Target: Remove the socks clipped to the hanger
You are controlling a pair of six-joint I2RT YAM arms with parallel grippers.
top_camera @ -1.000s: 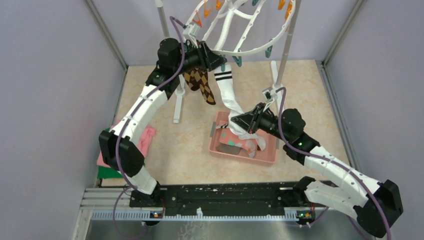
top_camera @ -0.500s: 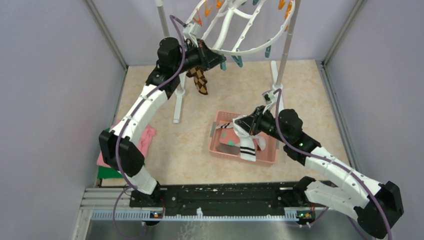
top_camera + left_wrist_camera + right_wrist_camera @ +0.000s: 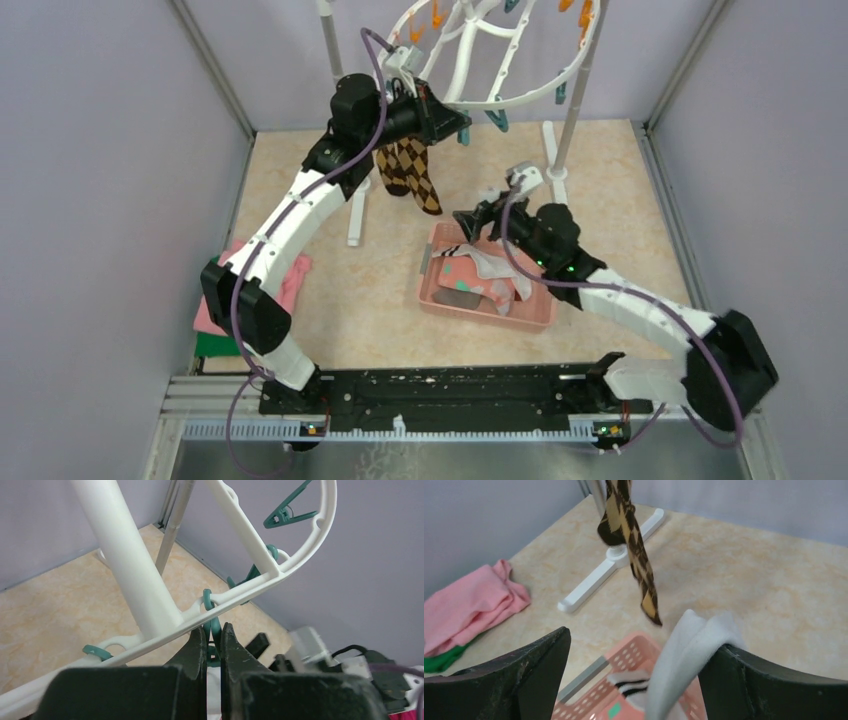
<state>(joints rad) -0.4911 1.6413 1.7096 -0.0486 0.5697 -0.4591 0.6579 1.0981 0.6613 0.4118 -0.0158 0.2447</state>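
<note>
The white hanger (image 3: 520, 95) hangs at the top with orange and teal clips. A brown-tan argyle pair of socks (image 3: 410, 170) dangles from it by my left gripper (image 3: 450, 118). In the left wrist view that gripper (image 3: 214, 630) is shut on a teal clip (image 3: 215, 625) under the hanger's rim (image 3: 250, 582). My right gripper (image 3: 470, 218) stands open over the pink basket (image 3: 440, 300). A white sock with black stripes (image 3: 684, 655) drapes against one of its fingers (image 3: 774, 685) and trails into the basket (image 3: 629, 655). The argyle sock (image 3: 631, 535) hangs beyond.
Several socks (image 3: 485, 280) lie in the pink basket. Folded pink cloth (image 3: 290, 280) and green cloth (image 3: 215, 345) sit at the left edge. The rack's white feet (image 3: 355, 215) and poles (image 3: 570, 110) stand behind the basket. Grey walls close in on three sides.
The white sock came off the hanger and went down to the basket. My right gripper opened and moved down and back toward the rack. My left gripper shut on a clip and the hanger swung right.
</note>
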